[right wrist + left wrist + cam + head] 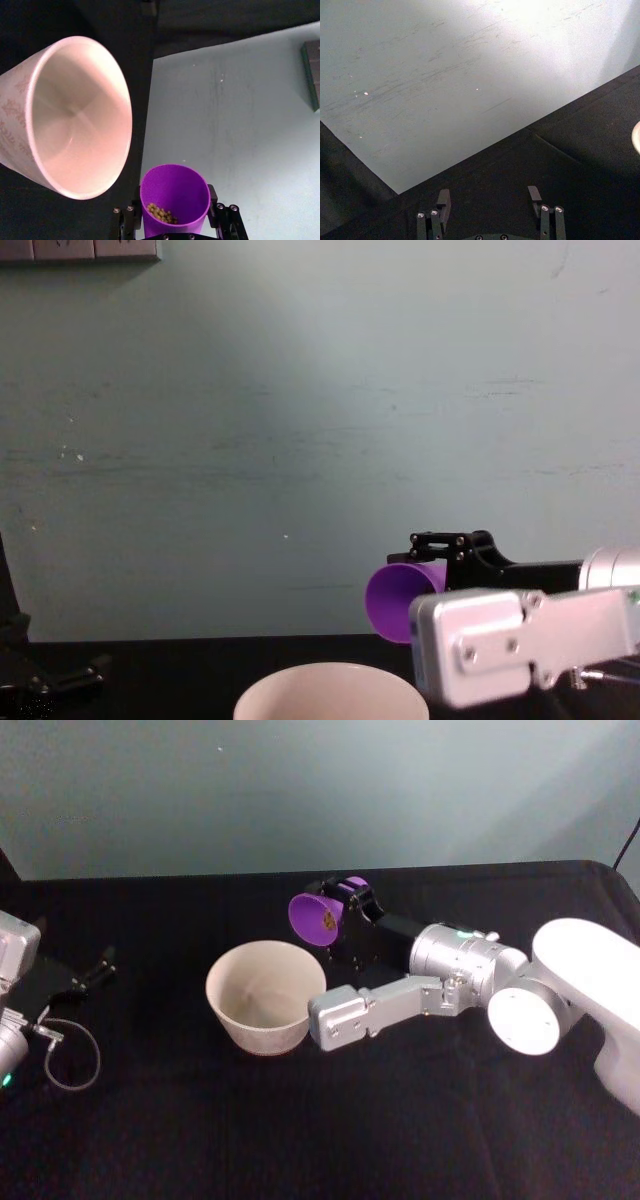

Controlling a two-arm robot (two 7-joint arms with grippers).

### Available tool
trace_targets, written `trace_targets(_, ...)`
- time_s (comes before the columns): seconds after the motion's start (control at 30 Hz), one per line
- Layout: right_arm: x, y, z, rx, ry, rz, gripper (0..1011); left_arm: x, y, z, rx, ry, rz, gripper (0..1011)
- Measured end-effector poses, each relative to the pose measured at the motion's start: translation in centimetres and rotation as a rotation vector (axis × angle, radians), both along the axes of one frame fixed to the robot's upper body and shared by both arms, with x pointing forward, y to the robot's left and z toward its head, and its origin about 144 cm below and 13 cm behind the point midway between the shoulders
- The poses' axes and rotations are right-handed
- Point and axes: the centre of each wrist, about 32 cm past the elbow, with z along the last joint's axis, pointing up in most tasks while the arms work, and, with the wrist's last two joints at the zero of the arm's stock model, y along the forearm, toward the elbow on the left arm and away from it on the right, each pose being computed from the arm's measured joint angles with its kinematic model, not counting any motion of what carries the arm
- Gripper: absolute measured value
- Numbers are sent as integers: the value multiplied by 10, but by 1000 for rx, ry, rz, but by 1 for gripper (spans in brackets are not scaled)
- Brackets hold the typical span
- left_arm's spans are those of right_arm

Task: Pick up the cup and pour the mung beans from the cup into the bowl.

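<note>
The right end effector (173, 219) is clamped on the cup (314, 916), held above the surface (300, 1140) just beyond the bowl's (262, 1020) far right rim. The cup is tipped sideways, mouth toward the bowl. We see mung beans (161, 213) inside the cup and bare wall inside the bowl. The left end effector (490, 197), fingers apart, sits well left of the bowl.

In chest view, loses the bowl (330, 692) below the rim to the bottom edge, and hides part of the cup (392, 602) behind the silver wrist housing (520, 645). In left wrist view, crops the left gripper (489, 194) to its fingers and the bowl to an edge sliver.
</note>
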Motion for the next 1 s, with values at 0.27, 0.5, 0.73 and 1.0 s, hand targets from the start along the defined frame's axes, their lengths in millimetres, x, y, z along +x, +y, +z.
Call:
trace_targets(0.27,-4,9,-5,-94,-94,15,739,0,0,0,0,0,0,1000)
trace_targets(0.5,-6,13,-8,-148,-133,23,739,0,0,0,0,0,0,1000)
trace_targets(0.73,-8,17,-11,-210,-180,35,738,0,0,0,0,0,0,1000)
trace_targets(1.0,-12,21,-14,-270,-230,48,739,0,0,0,0,0,0,1000)
